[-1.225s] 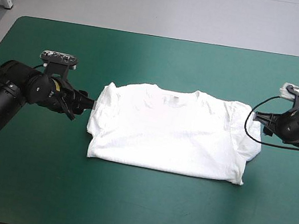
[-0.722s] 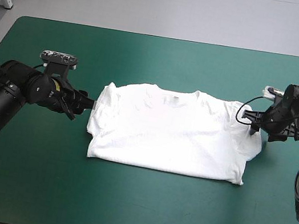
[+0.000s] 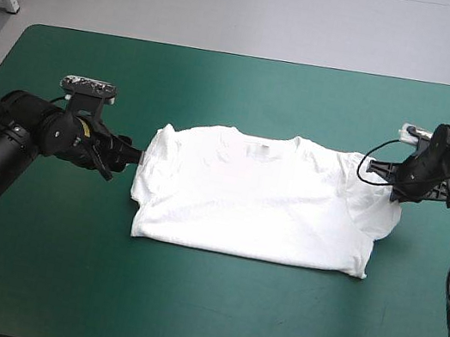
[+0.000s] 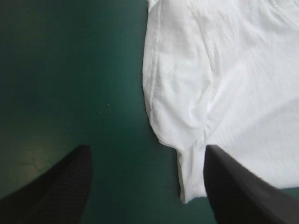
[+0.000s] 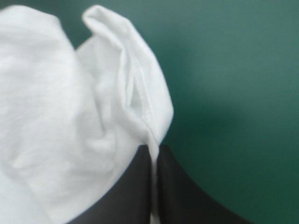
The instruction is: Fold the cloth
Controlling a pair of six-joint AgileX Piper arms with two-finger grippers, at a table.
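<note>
Right wrist view: black-fingered right gripper [image 5: 153,150] pinches the limp white T-shirt [image 5: 46,116] by its right sleeve hem, left gripper [image 4: 148,151] gaping opposite.

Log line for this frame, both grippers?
white short-sleeved T-shirt: lying flat | left gripper: open at T-shirt edge | right gripper: shut on T-shirt

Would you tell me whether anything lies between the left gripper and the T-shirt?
Nothing visible does: the left gripper is open at the T-shirt, whose sleeve edge lies well below its fingers on the bare cover.
</note>
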